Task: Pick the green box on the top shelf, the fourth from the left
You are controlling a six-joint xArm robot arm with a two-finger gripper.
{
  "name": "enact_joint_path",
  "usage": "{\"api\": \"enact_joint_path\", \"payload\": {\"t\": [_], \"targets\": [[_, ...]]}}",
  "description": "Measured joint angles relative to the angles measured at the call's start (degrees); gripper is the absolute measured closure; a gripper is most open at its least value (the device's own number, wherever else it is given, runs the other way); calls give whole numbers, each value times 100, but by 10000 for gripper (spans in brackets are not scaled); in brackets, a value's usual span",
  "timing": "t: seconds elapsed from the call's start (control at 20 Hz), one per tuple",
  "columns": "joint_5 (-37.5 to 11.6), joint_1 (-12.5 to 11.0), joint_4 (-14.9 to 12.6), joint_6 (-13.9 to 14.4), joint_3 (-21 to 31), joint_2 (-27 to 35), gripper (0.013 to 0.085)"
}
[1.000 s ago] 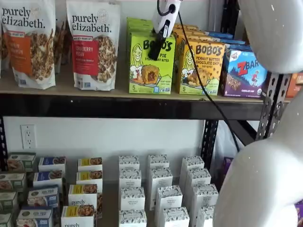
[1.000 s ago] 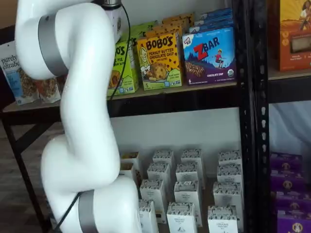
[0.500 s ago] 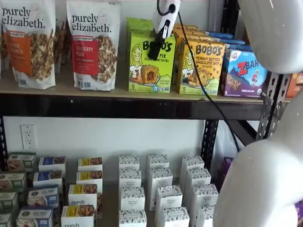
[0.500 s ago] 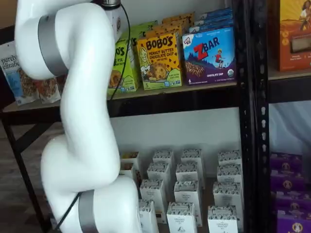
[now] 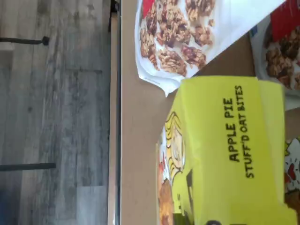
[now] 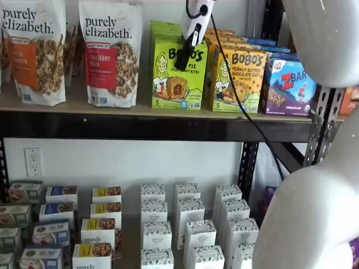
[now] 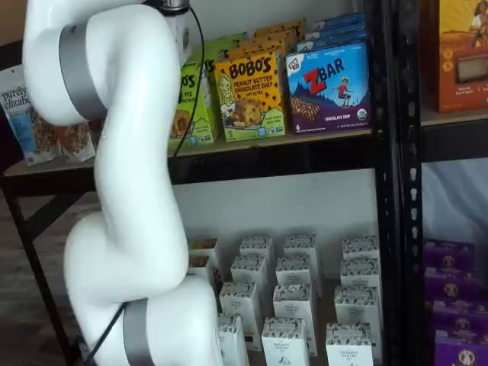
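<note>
Green box (image 6: 178,75): lime-green upright carton, black "BOBO'S" lettering, cartoon girl and a pastry picture on the front. It stands on the top shelf (image 6: 140,126), just beside the yellow-orange Bobo's box (image 6: 236,81) on one side and near the Purely Elizabeth cranberry-pecan bag (image 6: 109,53) on the other. More green cartons stand behind it. The wrist view shows its top panel (image 5: 234,150) close up, reading "APPLE PIE STUFF'D OAT BITES", with the tan shelf board (image 5: 138,140) and a granola bag (image 5: 187,37) beside it.

Arm pose: the pincer (image 6: 184,57) hangs from above in front of the green box's upper front, white body up, black fingers down and slanted, with a black cable (image 6: 241,101) trailing past the yellow-orange box. The fingers are apart; the pincer has the green carton between them, and I cannot tell whether it grips the carton.

Hidden: in a shelf view the white arm (image 7: 130,152) covers the pincer and part of the green box (image 7: 194,103).
</note>
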Motion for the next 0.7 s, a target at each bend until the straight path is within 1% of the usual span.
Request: {"api": "enact_joint_path", "payload": {"t": [0.45,0.7], "targets": [[333,-80,122,-46,-134,6,730],[483,-105,106,-40,-135,-119,730]]}}
